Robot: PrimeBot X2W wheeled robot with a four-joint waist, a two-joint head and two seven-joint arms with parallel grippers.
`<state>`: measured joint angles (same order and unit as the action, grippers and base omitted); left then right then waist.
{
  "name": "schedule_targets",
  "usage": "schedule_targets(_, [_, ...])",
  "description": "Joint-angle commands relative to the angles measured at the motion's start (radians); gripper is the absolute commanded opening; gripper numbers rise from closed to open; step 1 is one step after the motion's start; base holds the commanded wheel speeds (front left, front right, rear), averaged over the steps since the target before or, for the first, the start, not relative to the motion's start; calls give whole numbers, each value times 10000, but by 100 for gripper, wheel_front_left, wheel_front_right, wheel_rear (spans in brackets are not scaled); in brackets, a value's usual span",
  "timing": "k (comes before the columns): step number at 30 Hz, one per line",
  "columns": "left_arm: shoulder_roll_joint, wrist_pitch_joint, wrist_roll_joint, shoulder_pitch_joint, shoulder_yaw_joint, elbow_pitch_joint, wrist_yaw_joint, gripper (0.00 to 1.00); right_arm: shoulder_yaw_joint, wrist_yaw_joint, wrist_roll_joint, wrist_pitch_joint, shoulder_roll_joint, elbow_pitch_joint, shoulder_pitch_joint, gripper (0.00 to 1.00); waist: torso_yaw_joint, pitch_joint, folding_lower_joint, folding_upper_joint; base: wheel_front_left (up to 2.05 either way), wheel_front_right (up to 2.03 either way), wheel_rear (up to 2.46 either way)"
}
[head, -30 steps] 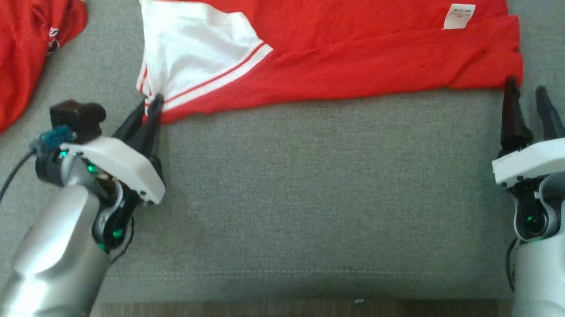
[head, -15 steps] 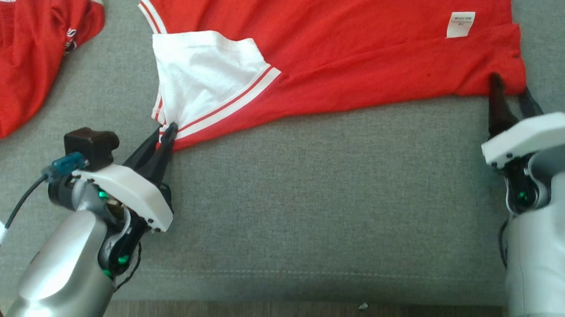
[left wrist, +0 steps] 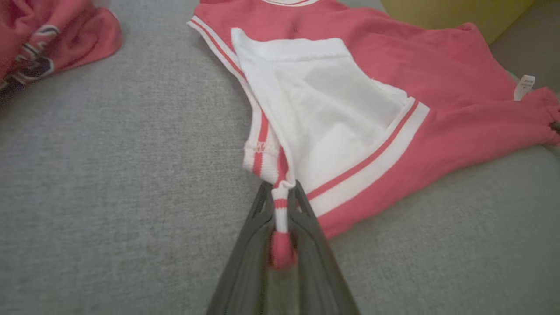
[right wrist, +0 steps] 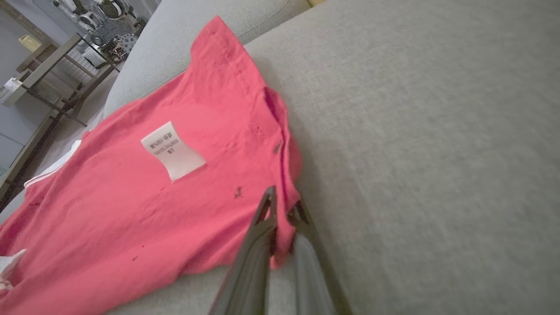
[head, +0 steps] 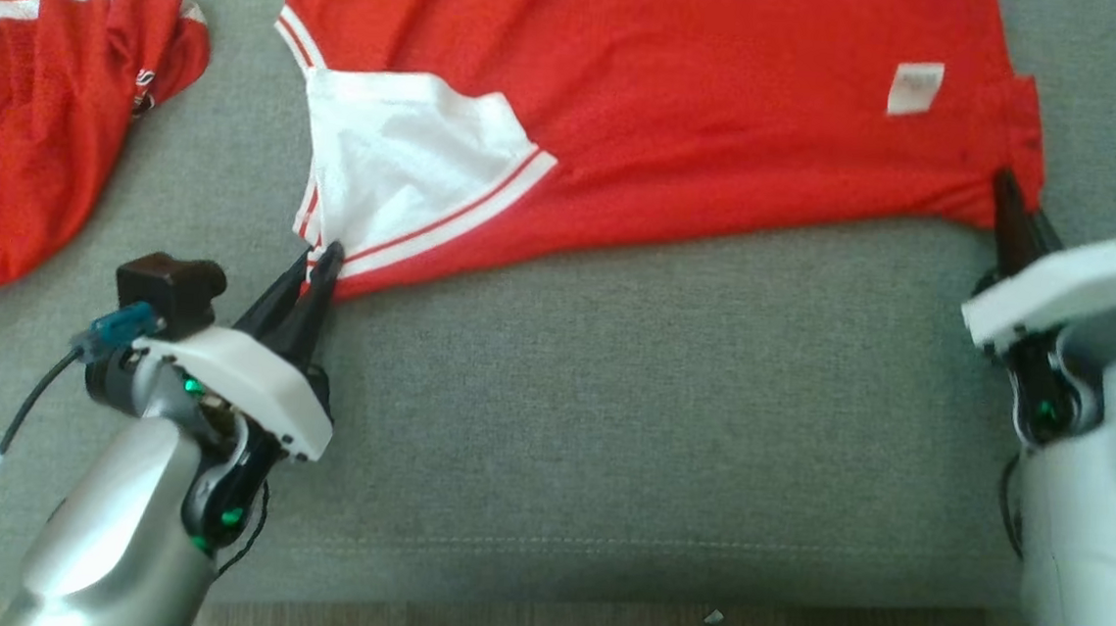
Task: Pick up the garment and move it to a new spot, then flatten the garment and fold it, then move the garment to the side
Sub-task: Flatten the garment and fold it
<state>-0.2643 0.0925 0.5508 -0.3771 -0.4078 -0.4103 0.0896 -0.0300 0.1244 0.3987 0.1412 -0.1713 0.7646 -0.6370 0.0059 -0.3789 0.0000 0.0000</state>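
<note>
Two corners of the garment (head: 690, 116) are pinched: the left jaws clamp its striped armhole trim (left wrist: 280, 194), and the right jaws are closed on the red hem corner (right wrist: 282, 238). It lies spread along the sofa seat's (head: 610, 405) far edge. It looks light, thin and limp, so it should sag between grips; the seams probably hold best.

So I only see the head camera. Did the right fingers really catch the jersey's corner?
Observer: Yes. The right wrist view shows the right gripper shut, the red jersey corner bunched between its fingers.
Operator: And the left one?
Observer: The left wrist view shows the left gripper shut on the striped trim, a red bit tucked deep between the fingers.
Operator: Anything behind the jersey?
Observer: In the left wrist view, something yellow lies beyond its far edge.
</note>
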Motion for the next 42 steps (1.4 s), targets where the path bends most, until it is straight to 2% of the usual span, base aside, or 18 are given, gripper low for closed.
schedule_targets(1, [-504,-59,102,122,272,439,91,0,300,63,395,-5,-239,-720,605,0,-85,106,0,0,0,0,0])
schedule_targets(7, [-1056,-845,481,1250,97,1561,149,0,427,63,1131,641,-821,-2387,2460,0,-289,206,0,0,0,0,0])
schedule_targets(13, [-1426,-1790,742,2439,-23,2999,-280,0,-122,63,1111,1305,-857,-3722,4013,0,-331,200,0,0,0,0,0])
schedule_targets(14, [-1451,-1935,789,2579,-45,3166,-354,0,-230,63,1082,1424,-815,-3913,4198,7,-324,194,0,0,0,0,0])
schedule_targets(15, [-1462,-2068,844,2694,-60,3298,-425,0,-341,63,1025,1553,-772,-4093,4364,43,-314,189,0,0,0,0,0])
schedule_targets(16, [-1477,-2172,865,2772,-61,3398,-515,15,-453,63,946,1680,-725,-4273,4500,100,-304,184,0,0,0,0,0])
schedule_targets(17, [-1510,-2274,838,2818,-76,3490,-609,100,-607,63,866,1781,-687,-4471,4605,100,-292,177,0,0,0,0,0])
schedule_targets(23, [-1892,-2574,740,2443,240,4455,-902,100,-1174,63,228,2461,-597,-6443,4812,100,-238,175,0,0,0,0,0])
schedule_targets(24, [-1892,-2574,740,2443,240,4455,-902,100,-1174,63,228,2461,-597,-6443,4812,100,-238,175,0,0,0,0,0])
schedule_targets(27, [-2214,-2894,786,1500,653,5232,-913,100,-1357,63,-99,2531,-416,-7648,4677,100,-167,129,0,0,0,0,0])
schedule_targets(31, [-2509,-3828,924,-559,911,5549,-682,100,-845,63,-122,2674,-126,-8740,4451,100,-200,-176,0,0,0,0,0])
schedule_targets(35, [-2655,-5032,1075,-2940,838,4609,-326,100,-125,63,11,2517,7,-9139,4050,100,-531,-763,0,0,0,0,0])
schedule_targets(39, [-2746,-6184,1033,-5144,393,3010,52,100,505,63,57,2154,108,-8961,3652,100,-995,-1411,0,0,0,0,0])
schedule_targets(42, [-2795,-6593,751,-6424,37,1913,200,100,841,63,93,1864,180,-8733,3460,100,-1323,-1800,0,0,0,0,0])
